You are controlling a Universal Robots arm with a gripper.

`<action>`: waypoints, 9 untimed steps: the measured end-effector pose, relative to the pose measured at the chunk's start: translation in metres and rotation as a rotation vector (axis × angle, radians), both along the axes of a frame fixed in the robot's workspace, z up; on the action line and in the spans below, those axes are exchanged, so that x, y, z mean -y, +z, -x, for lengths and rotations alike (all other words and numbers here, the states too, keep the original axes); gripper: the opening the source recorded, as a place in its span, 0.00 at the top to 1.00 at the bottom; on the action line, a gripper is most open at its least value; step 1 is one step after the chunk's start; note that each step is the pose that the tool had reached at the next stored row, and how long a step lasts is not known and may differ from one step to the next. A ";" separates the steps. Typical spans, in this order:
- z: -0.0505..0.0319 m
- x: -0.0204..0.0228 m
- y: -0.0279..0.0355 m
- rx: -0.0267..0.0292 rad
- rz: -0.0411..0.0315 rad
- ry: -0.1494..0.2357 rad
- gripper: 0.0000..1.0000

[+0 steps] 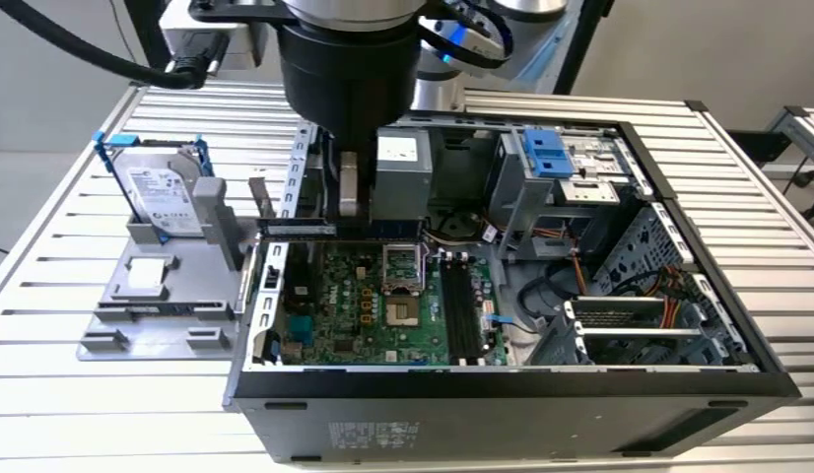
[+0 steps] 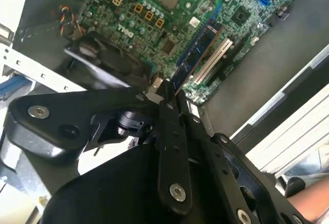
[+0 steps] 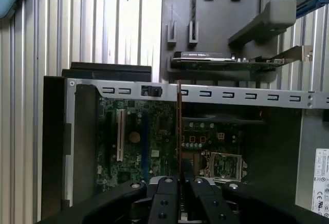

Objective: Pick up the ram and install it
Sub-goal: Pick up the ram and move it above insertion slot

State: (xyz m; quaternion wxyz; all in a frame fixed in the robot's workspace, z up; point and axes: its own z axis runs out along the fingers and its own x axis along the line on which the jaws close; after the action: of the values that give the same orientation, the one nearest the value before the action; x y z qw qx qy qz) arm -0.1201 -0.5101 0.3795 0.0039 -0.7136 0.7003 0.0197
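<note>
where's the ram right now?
In the first wrist view, the ram is held edge-on in the end effector, above the motherboard inside the open computer case.

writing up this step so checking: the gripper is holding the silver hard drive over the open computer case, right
Not the hard drive. The first wrist view shows the gripper shut on the ram, a thin stick seen edge-on, over the open computer case. In the exterior view the silver hard drive stands in the grey holder outside the case, on the exterior view's left.

The ram (image 2: 198,54), held in the tool (image 2: 165,91), hangs over the motherboard (image 2: 241,16) inside the case (image 1: 512,414).
</note>
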 end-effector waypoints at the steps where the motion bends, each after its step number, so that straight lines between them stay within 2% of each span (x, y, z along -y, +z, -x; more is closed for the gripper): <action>1: -0.0042 0.0001 0.0001 -0.0009 0.0001 0.000 1.00; 9: -0.0328 0.0001 0.0000 -0.0053 0.0000 0.000 1.00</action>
State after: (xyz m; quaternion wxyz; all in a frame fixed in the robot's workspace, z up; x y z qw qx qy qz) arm -0.0872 -0.5103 0.3796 0.0020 -0.7135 0.7003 0.0216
